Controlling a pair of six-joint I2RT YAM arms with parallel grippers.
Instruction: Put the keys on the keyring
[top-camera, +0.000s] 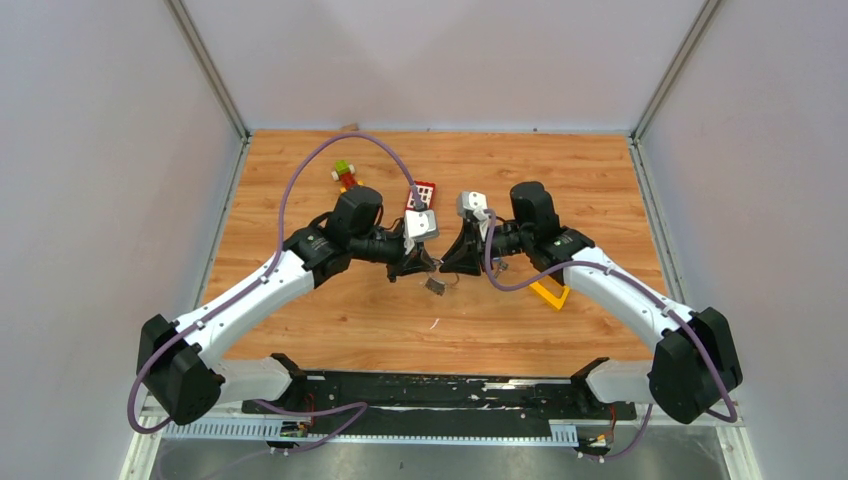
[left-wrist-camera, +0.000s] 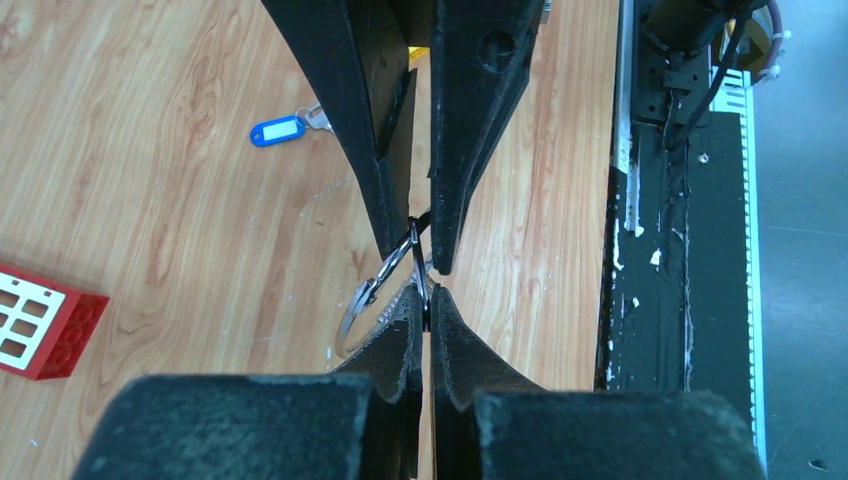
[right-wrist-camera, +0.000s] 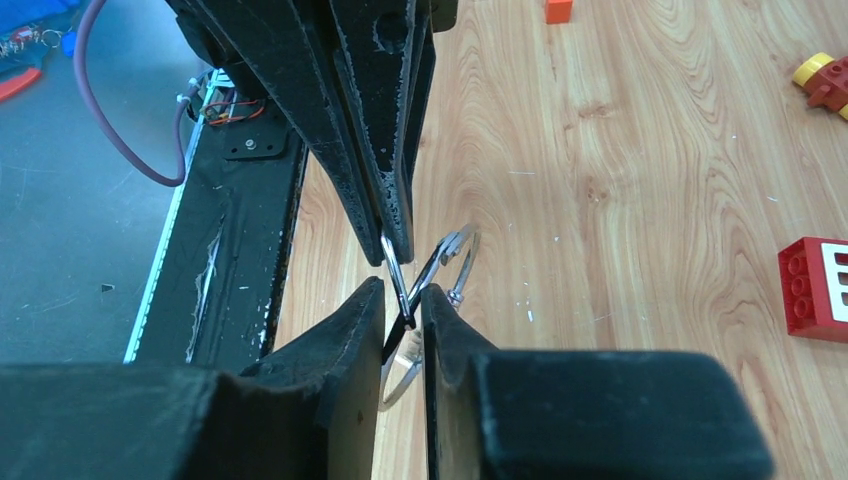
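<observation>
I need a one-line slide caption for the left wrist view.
The left end effector pinches the keyring, the right end effector straddling it; a blue-tagged key lies on the table.

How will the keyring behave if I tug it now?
The keyring is thin wire, so it should hold its shape but may twist or slip in the left gripper, which pinches only one edge. Its shiny metal looks slippery, and it seems light.

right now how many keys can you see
1: the key with the blue tag, lying loose on the table, apart from the keyring. Others may be hidden, and I cannot tell whether any hangs on the ring.
</observation>
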